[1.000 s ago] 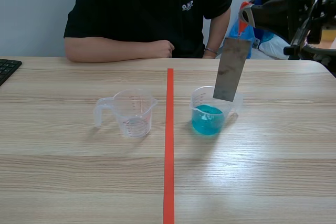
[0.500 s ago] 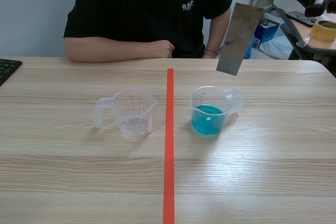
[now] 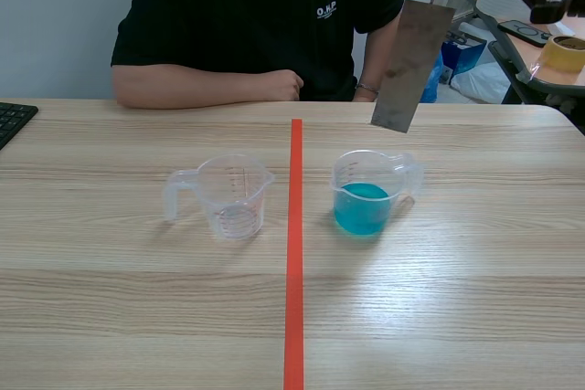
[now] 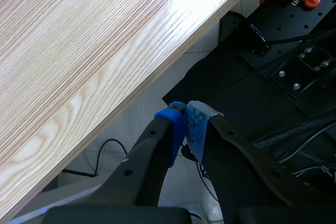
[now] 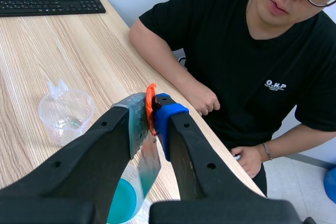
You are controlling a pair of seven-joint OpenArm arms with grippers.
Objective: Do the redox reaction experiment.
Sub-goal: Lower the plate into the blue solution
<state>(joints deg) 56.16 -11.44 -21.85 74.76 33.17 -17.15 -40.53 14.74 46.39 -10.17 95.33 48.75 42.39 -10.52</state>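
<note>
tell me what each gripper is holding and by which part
The right gripper is shut on the metal strip, pinching its top end; the strip hangs above the cup of blue liquid. The left gripper is shut on nothing.

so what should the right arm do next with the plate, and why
Probably lower the metal plate back down into the cup of blue liquid. The right gripper is shut on its top end, it hangs clear above the cup of blue liquid, and a second ago it stood in that cup, so another dip looks likely.
</note>
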